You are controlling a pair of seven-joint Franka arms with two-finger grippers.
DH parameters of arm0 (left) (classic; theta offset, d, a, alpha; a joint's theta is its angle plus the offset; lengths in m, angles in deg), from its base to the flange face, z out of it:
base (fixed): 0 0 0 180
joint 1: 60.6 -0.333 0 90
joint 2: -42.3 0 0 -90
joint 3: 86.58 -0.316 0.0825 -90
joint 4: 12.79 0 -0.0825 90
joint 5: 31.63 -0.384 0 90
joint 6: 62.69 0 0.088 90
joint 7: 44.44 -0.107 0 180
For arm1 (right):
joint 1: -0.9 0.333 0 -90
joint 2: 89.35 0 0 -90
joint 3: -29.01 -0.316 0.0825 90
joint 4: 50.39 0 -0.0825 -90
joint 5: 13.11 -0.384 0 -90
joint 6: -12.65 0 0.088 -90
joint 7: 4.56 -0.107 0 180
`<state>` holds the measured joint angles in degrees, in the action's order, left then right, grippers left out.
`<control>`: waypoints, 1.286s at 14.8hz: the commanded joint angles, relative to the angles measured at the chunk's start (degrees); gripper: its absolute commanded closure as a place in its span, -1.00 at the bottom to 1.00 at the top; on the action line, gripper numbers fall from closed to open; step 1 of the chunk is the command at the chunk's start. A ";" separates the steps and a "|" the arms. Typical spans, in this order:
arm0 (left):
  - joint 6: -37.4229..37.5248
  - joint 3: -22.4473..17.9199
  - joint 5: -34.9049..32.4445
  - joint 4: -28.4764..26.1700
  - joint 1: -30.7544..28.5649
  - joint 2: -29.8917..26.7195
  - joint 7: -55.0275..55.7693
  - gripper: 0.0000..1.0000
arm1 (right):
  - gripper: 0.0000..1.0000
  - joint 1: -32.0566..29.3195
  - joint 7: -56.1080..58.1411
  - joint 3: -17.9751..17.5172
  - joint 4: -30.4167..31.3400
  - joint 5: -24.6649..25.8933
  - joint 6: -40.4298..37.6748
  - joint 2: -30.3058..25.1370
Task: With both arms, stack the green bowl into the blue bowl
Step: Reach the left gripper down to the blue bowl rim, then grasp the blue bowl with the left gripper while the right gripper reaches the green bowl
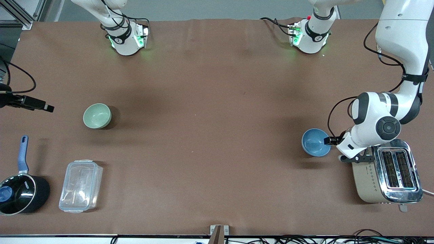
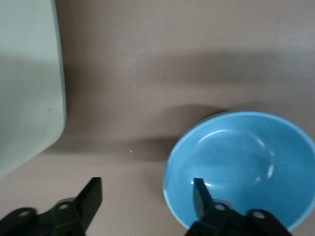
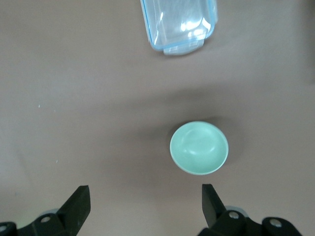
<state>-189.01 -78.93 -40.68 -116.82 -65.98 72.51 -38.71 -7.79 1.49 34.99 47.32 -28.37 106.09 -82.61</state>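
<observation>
The pale green bowl [image 1: 97,116] stands upright and empty on the brown table toward the right arm's end. It also shows in the right wrist view [image 3: 199,147], well below the camera. My right gripper [image 1: 47,107] [image 3: 143,201] is open and empty, high over the table's edge at that end. The sky-blue bowl [image 1: 316,142] [image 2: 241,167] stands upright and empty toward the left arm's end, beside the toaster. My left gripper [image 1: 336,149] [image 2: 145,196] is open and low at the bowl's rim. One finger [image 2: 199,196] is over the bowl's inside, the other over bare table.
A chrome and beige toaster [image 1: 386,176] [image 2: 27,83] stands close beside the left gripper. A clear plastic lidded box [image 1: 80,185] [image 3: 178,24] and a black saucepan with a blue handle [image 1: 20,195] lie nearer the front camera than the green bowl.
</observation>
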 commanded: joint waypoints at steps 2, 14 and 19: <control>-0.34 0.69 2.96 0.66 -0.42 1.95 0.51 -0.02 | -1.00 -1.41 0.53 -0.44 5.66 -1.35 1.56 -0.77; 1.32 9.90 8.95 8.83 0.90 3.62 8.56 1.00 | -1.00 -3.34 1.42 -0.70 4.69 2.07 6.21 5.47; 1.42 14.67 8.34 11.73 9.48 5.20 26.75 1.00 | -1.00 -0.36 1.33 -0.71 4.87 5.24 13.96 12.50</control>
<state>-188.46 -64.11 -32.44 -107.76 -60.93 75.81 -17.57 -8.86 2.74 34.35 52.64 -25.08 118.88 -72.19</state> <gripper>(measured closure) 0.952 0.000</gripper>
